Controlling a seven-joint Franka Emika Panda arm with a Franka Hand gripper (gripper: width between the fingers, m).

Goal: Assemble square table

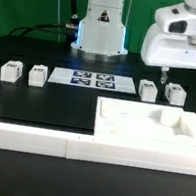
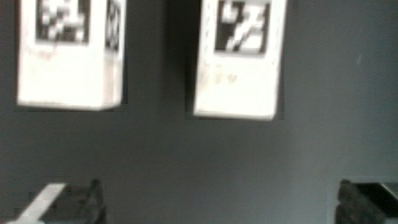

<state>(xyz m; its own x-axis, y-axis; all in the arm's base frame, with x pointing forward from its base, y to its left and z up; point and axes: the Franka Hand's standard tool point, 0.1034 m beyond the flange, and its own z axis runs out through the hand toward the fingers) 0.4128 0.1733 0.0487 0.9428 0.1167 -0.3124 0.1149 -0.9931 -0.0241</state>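
**One top, four legs, tool spread above the right pair**

The one square top [image 1: 147, 133] lies flat on the table [image 1: 45, 104] at the exterior view's lower right. Its hollow side faces up and its edges run square with the table's front.

I count four legs in a single row behind it. The first leg [image 1: 11, 72] and second leg [image 1: 37, 73] stand on the exterior view's left. The third leg [image 1: 149, 90] and fourth leg [image 1: 174, 94] stand on its right, just behind the top. One marker board [image 1: 93, 81] lies between the two pairs.

In the wrist view, one leg [image 2: 71, 55] and another leg [image 2: 240, 60] lie side by side. Their long axes are parallel, with a strip of dark table between them.

One border rail [image 1: 30, 137] wraps the table's front and left edge and meets the top's front side.

My tool [image 1: 185, 72] hangs above the right pair. In the wrist view the tool [image 2: 217, 205] is spread wide, with nothing between its tips.
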